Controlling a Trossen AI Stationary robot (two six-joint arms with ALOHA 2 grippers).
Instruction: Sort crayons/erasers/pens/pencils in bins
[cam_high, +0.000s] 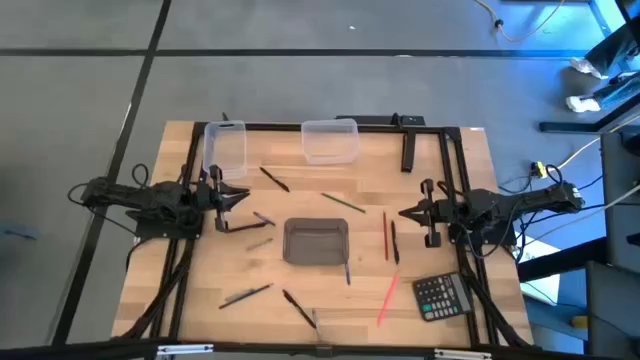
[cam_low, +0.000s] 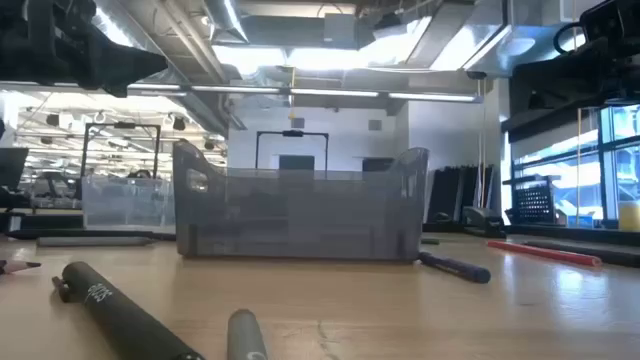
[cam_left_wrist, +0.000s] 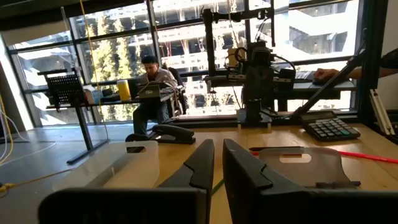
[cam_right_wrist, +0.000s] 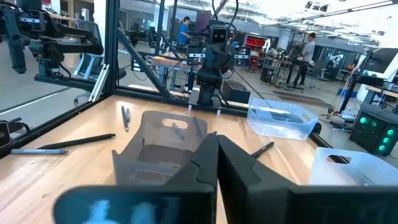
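Wooden counter (cam_high: 200, 280) work hasn't begun: both your left hand (cam_high: 243, 196) and right hand (cam_high: 404, 213) hover closed and empty, so open one over a nearby pencil (cam_high: 274, 179).

Count of the things on the desk (cam_high: 190, 290)

There are three bins: two clear (cam_high: 225, 147) (cam_high: 330, 140) and one smoky grey (cam_high: 316, 241). About a dozen thin sticks lie loose, one of them pink (cam_high: 387, 298). One calculator (cam_high: 442, 296), one thick black bar (cam_high: 409, 151).

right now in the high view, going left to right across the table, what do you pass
left gripper → clear plastic bin → smoky grey bin → upright red pencil → right gripper → black calculator
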